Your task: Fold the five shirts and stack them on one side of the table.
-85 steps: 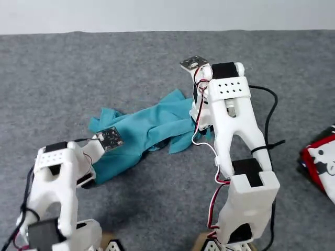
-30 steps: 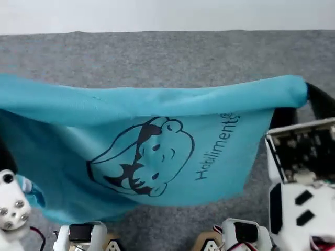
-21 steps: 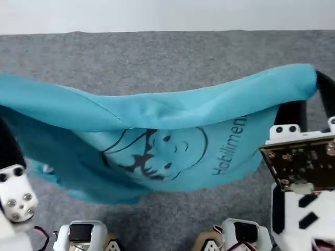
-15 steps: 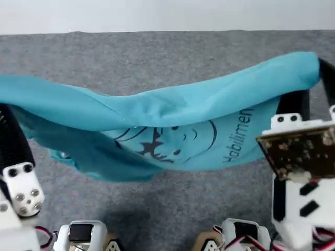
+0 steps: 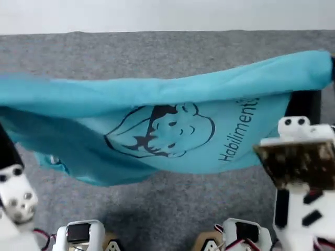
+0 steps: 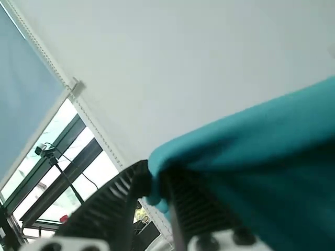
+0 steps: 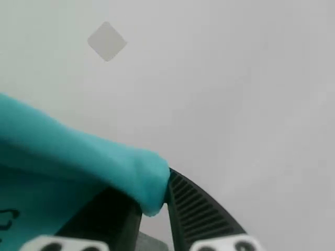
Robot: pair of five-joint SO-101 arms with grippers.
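A teal shirt (image 5: 167, 120) with a dark cartoon face and lettering hangs stretched wide above the grey table (image 5: 172, 52), held up by both arms. My left gripper (image 6: 156, 191) is shut on one end of the teal cloth (image 6: 251, 167). My right gripper (image 7: 154, 201) is shut on the other end of the shirt (image 7: 68, 157). In the high view the left arm (image 5: 13, 193) stands at the left edge and the right arm (image 5: 301, 172) at the right edge, each near a raised end of the shirt.
The grey felt table runs back to a pale wall (image 5: 167, 14). The two arm bases (image 5: 81, 238) stand at the near edge. The wrist views look up at a white ceiling (image 7: 220, 78) and a window (image 6: 57, 172).
The shirt was crumpled on the table, then lifted and spread between both grippers. Over the last second its top edge has pulled straighter and more of the printed face has come back into view.
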